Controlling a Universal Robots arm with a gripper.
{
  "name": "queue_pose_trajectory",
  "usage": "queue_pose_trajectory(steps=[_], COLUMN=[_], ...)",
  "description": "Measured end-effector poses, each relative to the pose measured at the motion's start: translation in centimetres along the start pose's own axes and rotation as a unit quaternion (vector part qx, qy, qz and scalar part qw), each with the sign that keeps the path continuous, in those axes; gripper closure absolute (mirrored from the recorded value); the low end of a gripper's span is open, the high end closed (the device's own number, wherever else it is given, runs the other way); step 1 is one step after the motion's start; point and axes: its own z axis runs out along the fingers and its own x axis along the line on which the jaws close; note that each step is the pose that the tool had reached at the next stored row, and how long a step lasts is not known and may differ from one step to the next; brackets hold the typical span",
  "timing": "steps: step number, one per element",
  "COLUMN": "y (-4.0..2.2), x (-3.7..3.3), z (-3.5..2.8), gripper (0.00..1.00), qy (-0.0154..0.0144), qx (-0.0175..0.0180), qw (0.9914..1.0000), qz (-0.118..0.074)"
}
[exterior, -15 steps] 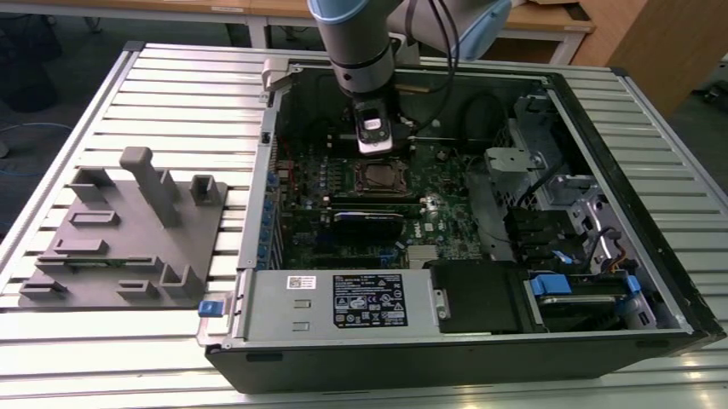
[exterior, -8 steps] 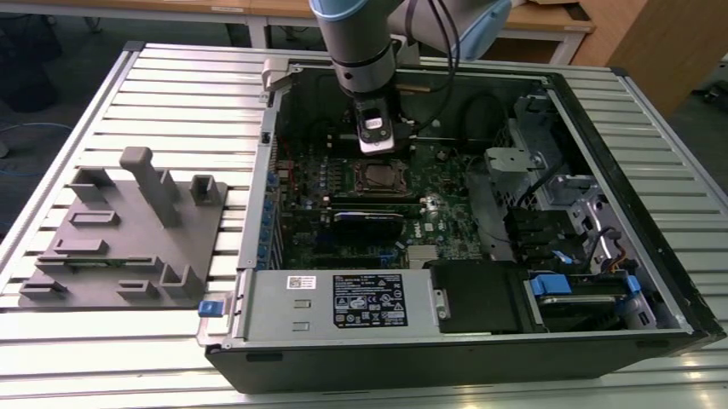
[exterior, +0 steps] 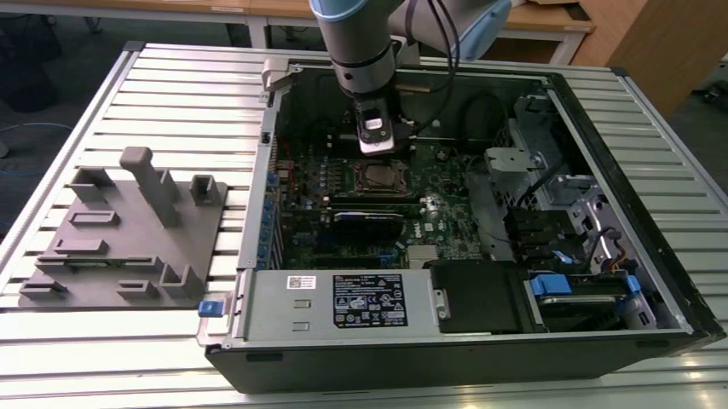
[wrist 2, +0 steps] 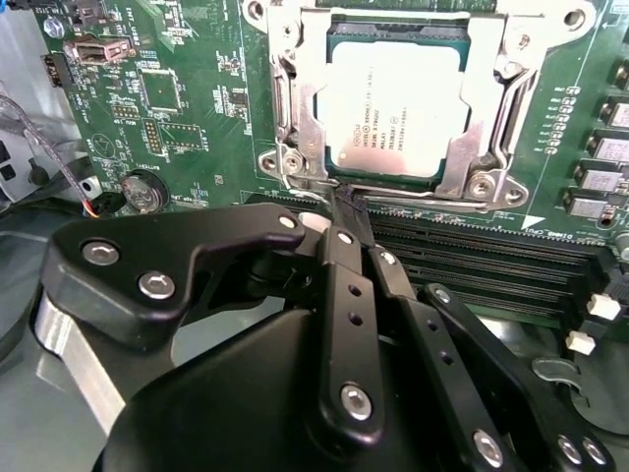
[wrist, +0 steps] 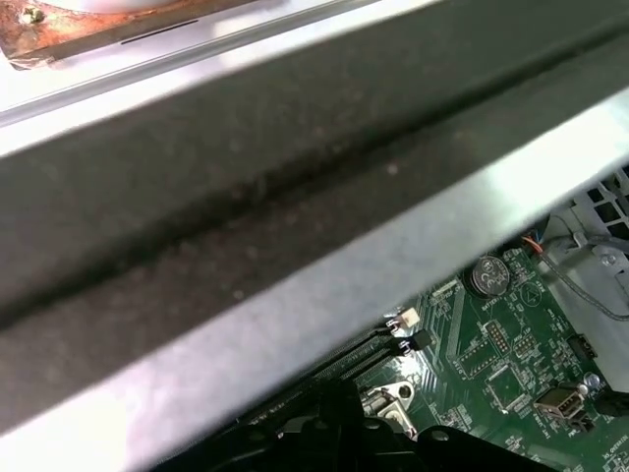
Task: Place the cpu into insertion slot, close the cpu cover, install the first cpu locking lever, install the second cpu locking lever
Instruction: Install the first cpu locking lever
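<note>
Dull silver-grey square cpu (wrist 2: 393,103) sits seated in the small dark square insertion slot (wrist 2: 339,182) with silver rim, upper centre of the second wrist view, on the green motherboard (wrist 2: 187,88). The thin silver metal cpu cover (wrist 2: 486,93) frame lies flat around the chip, its cut-out centre showing the chip top; its upper edge is cut off by the frame. The locking levers are hard to make out, so I can't tell whether they are latched. The black robot gripper (wrist 2: 351,218) fills the lower half of that view, fingers (wrist 2: 346,211) pressed together with nothing between them, tips just beside the cover's near edge; contact can't be confirmed. In the exterior view the gripper (exterior: 377,150) hangs above the socket (exterior: 380,178) at centre frame, inside the open black computer case (exterior: 637,332). In the first wrist view a grey case wall (wrist: 295,197) blocks most of the board.
</note>
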Motion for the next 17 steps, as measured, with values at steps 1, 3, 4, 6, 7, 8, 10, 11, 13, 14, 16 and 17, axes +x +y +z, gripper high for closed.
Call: queue_pose_trajectory(steps=[1,3,4,6,7,8,10,11,13,14,16,17], y=[0.02,0.10,0.14,0.27,0.31,0.33,0.36,0.38,0.43,0.46,0.55,0.60], x=[-0.03,-0.17,-0.26,-0.45,-0.54,-0.62,-0.66,-0.67,-0.71,-0.74,-0.81,-0.85], z=[0.01,0.06,0.09,0.20,0.22,0.21,0.21,0.19,0.02,-0.12,-0.46,-0.65], gripper=[0.89,0.89,0.89,0.89,0.89,0.89,0.89,0.89,0.89,0.89,0.89,0.89], qy=[0.0000,0.0000,0.0000,-0.0001,0.0000,0.0001,0.0004,0.0006,0.0010,0.0011,0.0014,0.0015], qx=[0.0000,0.0000,0.0000,-0.0006,-0.0004,0.0002,0.0003,0.0002,0.0004,0.0005,0.0007,0.0008], qw=[1.00000,1.00000,1.00000,1.00000,1.00000,1.00000,1.00000,1.00000,1.00000,1.00000,1.00000,1.00000], qz=[0.000,0.000,0.000,0.000,0.000,0.000,0.000,0.000,0.000,0.000,0.000,0.000])
